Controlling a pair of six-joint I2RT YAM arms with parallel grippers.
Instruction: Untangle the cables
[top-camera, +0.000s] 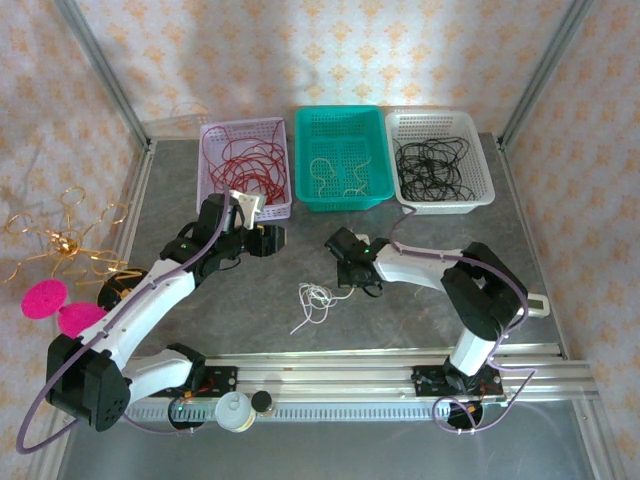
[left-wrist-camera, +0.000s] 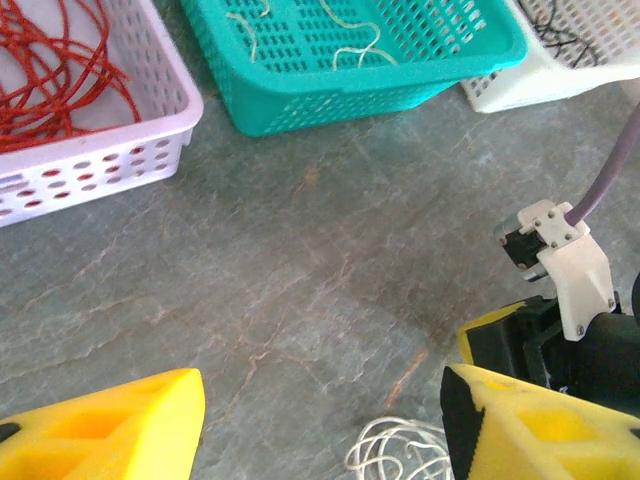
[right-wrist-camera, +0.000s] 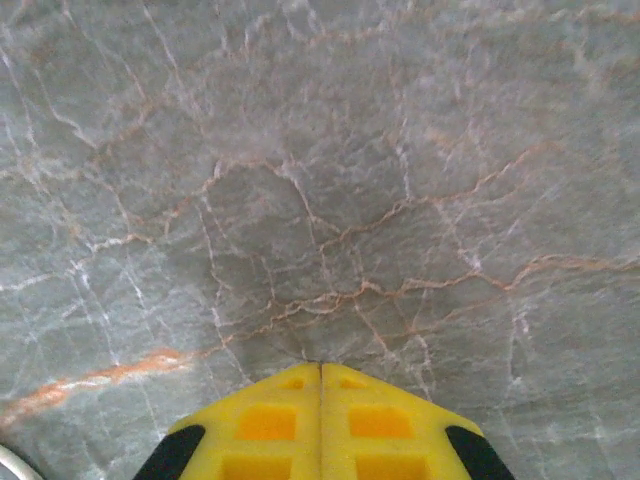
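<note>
Thin curly wht cable (top-camera: 315, 296) on veined tbl (top-camera: 310, 225).

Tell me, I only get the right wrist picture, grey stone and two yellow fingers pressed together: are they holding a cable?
Observer: Most likely. In the top view the white cable lies on the table with its tail running to the right gripper.
Operator: Are there other cables?
Observer: Yes, sorted at the far edge: red cables in a lilac basket, cream ones in a teal basket, black ones in a white basket.
Operator: And the other arm?
Observer: The left gripper stands open near the lilac basket.
</note>
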